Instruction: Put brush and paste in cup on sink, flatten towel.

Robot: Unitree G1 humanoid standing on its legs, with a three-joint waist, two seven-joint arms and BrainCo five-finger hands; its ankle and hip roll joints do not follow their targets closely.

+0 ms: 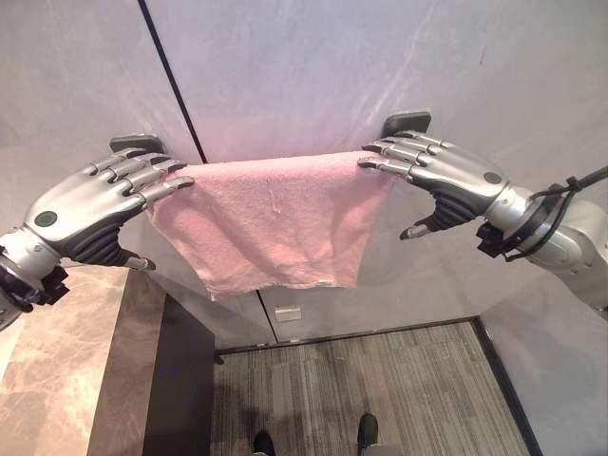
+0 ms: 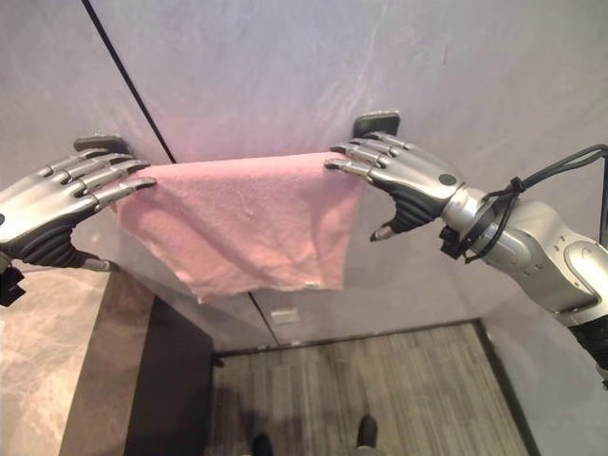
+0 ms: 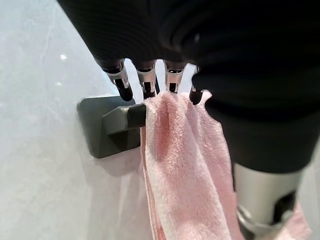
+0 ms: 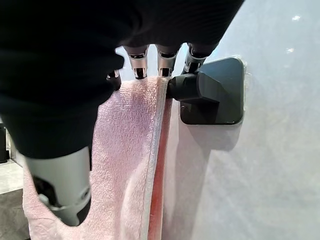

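From the head views, a pink towel (image 1: 271, 220) hangs over a bar on the grey wall (image 1: 313, 66), between two dark brackets. The left hand (image 1: 95, 204) lays straight fingers on the towel's left top edge, and the right hand (image 1: 446, 176) does the same at the right top edge, thumbs hanging free below. In the left wrist view, the fingertips (image 3: 123, 90) rest on the cloth beside the left bracket (image 3: 107, 125). In the right wrist view, straight fingers touch the towel next to the right bracket (image 4: 215, 92).
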